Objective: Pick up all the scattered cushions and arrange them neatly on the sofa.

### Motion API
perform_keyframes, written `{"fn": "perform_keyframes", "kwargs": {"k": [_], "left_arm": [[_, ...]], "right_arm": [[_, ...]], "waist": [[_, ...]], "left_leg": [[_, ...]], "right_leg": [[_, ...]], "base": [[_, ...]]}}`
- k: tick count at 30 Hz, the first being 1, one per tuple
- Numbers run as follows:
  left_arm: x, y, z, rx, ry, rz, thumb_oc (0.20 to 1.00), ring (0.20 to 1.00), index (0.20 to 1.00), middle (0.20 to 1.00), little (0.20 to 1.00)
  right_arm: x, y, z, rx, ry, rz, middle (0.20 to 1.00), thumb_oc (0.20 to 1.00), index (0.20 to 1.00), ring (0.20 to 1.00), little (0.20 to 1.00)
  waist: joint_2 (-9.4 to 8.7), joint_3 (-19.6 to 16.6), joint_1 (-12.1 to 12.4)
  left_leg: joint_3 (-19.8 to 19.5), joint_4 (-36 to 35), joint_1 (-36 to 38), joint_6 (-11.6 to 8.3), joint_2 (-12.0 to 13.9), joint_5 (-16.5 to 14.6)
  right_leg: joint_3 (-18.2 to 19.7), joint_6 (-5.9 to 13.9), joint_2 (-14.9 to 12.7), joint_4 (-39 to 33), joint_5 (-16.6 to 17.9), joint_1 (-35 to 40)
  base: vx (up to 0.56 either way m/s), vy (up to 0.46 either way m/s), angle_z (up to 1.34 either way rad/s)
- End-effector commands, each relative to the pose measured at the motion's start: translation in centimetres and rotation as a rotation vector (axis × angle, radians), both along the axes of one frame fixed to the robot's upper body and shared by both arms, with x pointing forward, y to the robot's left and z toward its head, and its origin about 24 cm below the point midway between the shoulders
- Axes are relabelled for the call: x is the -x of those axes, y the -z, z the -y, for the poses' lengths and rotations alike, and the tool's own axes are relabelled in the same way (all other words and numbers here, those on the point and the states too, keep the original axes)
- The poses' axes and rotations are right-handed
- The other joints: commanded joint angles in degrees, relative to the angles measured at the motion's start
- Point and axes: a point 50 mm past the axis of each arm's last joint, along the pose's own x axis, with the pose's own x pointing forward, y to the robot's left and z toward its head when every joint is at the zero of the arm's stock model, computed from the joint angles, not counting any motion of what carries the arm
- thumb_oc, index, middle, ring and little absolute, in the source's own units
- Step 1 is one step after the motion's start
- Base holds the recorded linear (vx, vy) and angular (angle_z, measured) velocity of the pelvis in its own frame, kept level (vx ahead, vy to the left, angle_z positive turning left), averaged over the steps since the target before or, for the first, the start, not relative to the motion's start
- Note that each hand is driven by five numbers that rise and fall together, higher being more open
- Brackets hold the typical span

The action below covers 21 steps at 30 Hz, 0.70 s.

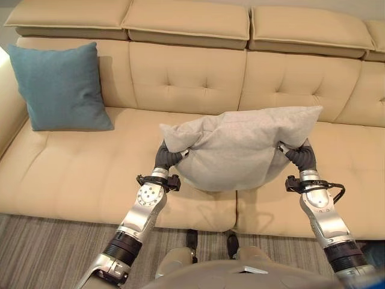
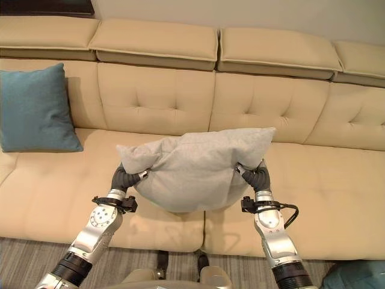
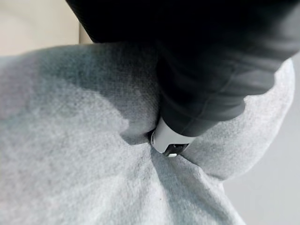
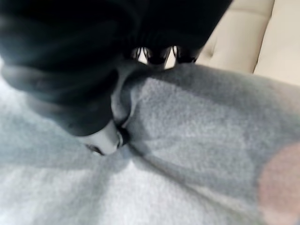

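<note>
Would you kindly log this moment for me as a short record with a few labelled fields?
held item: grey cushion, carried between both hands above the sofa seat
left hand: pinching the cushion's left side, fabric bunched at the grip
right hand: pinching the cushion's right side
already placed: teal cushion, upright against the backrest at the sofa's left end
surface: beige sofa
floor: striped grey rug in front of the sofa

A grey cushion hangs above the front edge of the beige sofa seat, near the middle, its fabric bunched at both side ends and its belly sagging down. A teal cushion stands upright at 10 o'clock, leaning against the sofa backrest.
</note>
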Motion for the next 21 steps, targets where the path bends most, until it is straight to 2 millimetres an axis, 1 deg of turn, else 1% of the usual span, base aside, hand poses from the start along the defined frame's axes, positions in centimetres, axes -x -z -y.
{"fn": "perform_keyframes", "kwargs": {"k": [1, 2, 3, 4, 5, 7, 10, 11, 12, 13, 14, 16, 17, 18, 19, 20, 21], "left_arm": [[-0.4, -5.0, 2.0, 0.085, 0.097, 0.258, 0.2, 0.2, 0.2, 0.2, 0.2], [-0.4, -5.0, 1.9, 0.082, 0.094, 0.258, 0.2, 0.2, 0.2, 0.2, 0.2], [-0.4, -5.0, 1.9, 0.082, 0.094, 0.258, 0.2, 0.2, 0.2, 0.2, 0.2], [-0.5, -5.2, 1.7, 0.082, 0.09, 0.265, 0.2, 0.2, 0.2, 0.2, 0.2], [-0.6, -5.2, 1.6, 0.071, 0.087, 0.268, 0.2, 0.2, 0.2, 0.2, 0.2], [-0.5, -5.1, 1.7, 0.069, 0.092, 0.266, 0.2, 0.2, 0.2, 0.2, 0.2], [-0.4, -4.8, 1.7, 0.073, 0.088, 0.257, 0.2, 0.2, 0.2, 0.2, 0.2], [-0.4, -4.8, 1.7, 0.073, 0.088, 0.257, 0.2, 0.2, 0.2, 0.2, 0.2], [-0.5, -4.9, 1.8, 0.078, 0.089, 0.259, 0.2, 0.2, 0.2, 0.2, 0.2], [-0.5, -4.8, 1.7, 0.073, 0.084, 0.259, 0.2, 0.2, 0.2, 0.2, 0.2], [-0.5, -4.6, 2.1, 0.082, 0.096, 0.252, 0.2, 0.2, 0.2, 0.2, 0.2], [-0.5, -4.7, 2.3, 0.092, 0.101, 0.257, 0.2, 0.2, 0.2, 0.2, 0.2], [-0.6, -4.7, 2.6, 0.092, 0.109, 0.256, 0.2, 0.2, 0.2, 0.2, 0.2], [-0.6, -4.7, 2.9, 0.099, 0.123, 0.256, 0.2, 0.2, 0.2, 0.2, 0.2], [-0.7, -5.0, 3.1, 0.118, 0.129, 0.263, 0.2, 0.2, 0.2, 0.2, 0.2], [-0.8, -4.8, 3.1, 0.114, 0.132, 0.251, 0.2, 0.2, 0.2, 0.2, 0.2], [-0.9, -4.8, 3.1, 0.099, 0.132, 0.246, 0.2, 0.2, 0.2, 0.2, 0.2]], "right_arm": [[-1.3, -4.9, -1.4, -0.041, -0.084, 0.256, 0.2, 0.2, 0.2, 0.2, 0.2], [-1.4, -5.0, -1.6, -0.041, -0.09, 0.257, 0.2, 0.2, 0.2, 0.2, 0.2], [-1.4, -5.0, -1.6, -0.041, -0.09, 0.257, 0.2, 0.2, 0.2, 0.2, 0.2], [-1.5, -5.0, -1.9, -0.044, -0.099, 0.256, 0.2, 0.2, 0.2, 0.2, 0.2], [-1.5, -5.0, -2.1, -0.049, -0.106, 0.262, 0.2, 0.2, 0.2, 0.2, 0.2], [-1.6, -4.9, -2.3, -0.05, -0.115, 0.254, 0.2, 0.2, 0.2, 0.2, 0.2], [-1.6, -4.8, -2.4, -0.049, -0.123, 0.249, 0.2, 0.2, 0.2, 0.2, 0.2], [-1.6, -4.8, -2.4, -0.049, -0.123, 0.248, 0.2, 0.2, 0.2, 0.2, 0.2], [-1.6, -4.7, -2.4, -0.048, -0.125, 0.243, 0.2, 0.2, 0.2, 0.2, 0.2], [-1.6, -4.7, -2.4, -0.042, -0.122, 0.246, 0.2, 0.2, 0.2, 0.2, 0.2], [-1.4, -4.4, -2.0, -0.034, -0.104, 0.239, 0.2, 0.2, 0.2, 0.2, 0.2], [-1.3, -4.4, -1.6, -0.025, -0.087, 0.242, 0.2, 0.2, 0.2, 0.2, 0.2], [-1.2, -4.4, -1.3, -0.024, -0.067, 0.244, 0.2, 0.2, 0.2, 0.2, 0.2], [-1.0, -4.3, -0.6, -0.012, -0.044, 0.239, 0.2, 0.2, 0.2, 0.2, 0.2], [-0.9, -4.5, 0.1, 0.003, -0.026, 0.242, 0.2, 0.2, 0.2, 0.2, 0.2], [-1.0, -4.4, 0.6, 0.003, -0.012, 0.233, 0.2, 0.2, 0.2, 0.2, 0.2], [-0.9, -4.3, 0.9, 0.005, 0.007, 0.231, 0.2, 0.2, 0.2, 0.2, 0.2]], "waist": [[-0.84, -3.02, 1.15], [-0.65, -2.76, 1.14], [-0.67, -2.77, 1.21], [-0.45, -1.73, 0.98], [0.0, -0.96, 0.79], [0.08, -1.05, 0.46], [-0.04, -1.15, 0.2], [0.04, -1.13, 0.15], [-0.36, -1.14, 0.07], [-0.41, -1.05, 0.18], [-0.91, -1.5, -0.16], [-1.01, -2.09, 0.09], [-1.03, -2.33, -0.38], [-1.42, -2.36, -0.85], [-1.65, -1.98, -1.18], [-1.92, -1.92, -1.16], [-1.46, -1.91, -1.06]], "left_leg": [[-1.13, 9.49, -2.69, -1.29, 2.02, -10.95], [-1.15, 9.31, -2.33, -0.87, 1.84, -11.07], [-1.06, 9.27, -2.34, -0.86, 1.84, -11.06], [-1.29, 9.44, -2.34, 0.12, 1.36, -10.98], [-1.52, 9.46, -2.18, 0.73, 1.02, -11.18], [-1.77, 8.82, -0.89, 1.21, 0.35, -11.67], [-2.18, 7.53, 1.05, 1.43, -0.41, -12.09], [-2.24, 7.46, 1.15, 1.43, -0.34, -12.11], [-2.93, 7.54, 2.03, 1.34, -1.11, -12.77], [-3.05, 7.65, 2.19, 1.14, -1.09, -12.9], [-3.98, 7.85, 2.38, 0.77, -1.5, -13.09], [-3.87, 7.87, 3.01, -0.37, -1.13, -13.5], [-4.29, 8.52, 2.96, -1.2, -0.94, -13.6], [-3.93, 13.22, 0.77, -2.84, -0.36, -12.81], [-3.18, 20.06, -2.95, -3.89, 0.67, -12.08], [-2.51, 19.17, -5.2, -3.48, 2.41, -12.99], [-2.76, 12.88, -5.94, -4.1, 4.34, -10.36]], "right_leg": [[-0.7, 2.27, 0.29, 0.59, 1.08, 0.98], [-0.4, 2.67, 0.19, 2.53, 1.37, -0.06], [-0.29, 2.69, 0.19, 2.76, 1.26, -0.22], [0.59, 3.72, 0.32, 7.84, 2.73, -2.95], [0.84, 4.02, 0.73, 11.39, 3.1, -5.5], [0.4, 3.37, 1.53, 10.54, 2.78, -7.02], [-1.27, 2.89, 2.78, 6.77, 4.02, -8.67], [-1.34, 2.87, 2.83, 6.63, 4.07, -8.53], [-2.96, 2.73, 3.58, 3.93, 4.55, -9.1], [-3.71, 3.05, 3.23, 3.63, 4.96, -9.21], [-2.39, 2.3, 4.24, 2.4, 4.64, -7.96], [-3.52, 1.85, 3.77, 0.87, 4.48, -6.43], [-3.82, 1.32, 3.93, -0.12, 4.32, -5.32], [-4.46, 0.75, 3.48, -1.18, 4.33, -3.85], [-5.4, -0.09, 3.1, -2.21, 3.9, -2.2], [-5.97, -0.02, 2.16, -2.94, 3.06, -0.98], [-6.52, 0.29, 2.1, -3.23, 2.3, -0.48]], "base": [[0.01, 0.185, -0.75], [0.0, 0.121, -0.52], [-0.02, 0.144, -0.29], [-0.03, 0.165, -0.21], [0.0, 0.191, -0.21], [0.09, 0.088, -0.17], [0.1, 0.018, -0.08], [0.14, -0.012, -0.08], [0.12, -0.031, -0.02], [0.2, -0.088, -0.01], [0.16, -0.104, 0.15], [0.16, -0.116, 0.42], [0.16, -0.153, 0.79], [0.19, -0.184, 0.76], [0.19, -0.097, 1.12], [0.2, 0.036, 0.84], [0.18, 0.15, 0.72]]}}
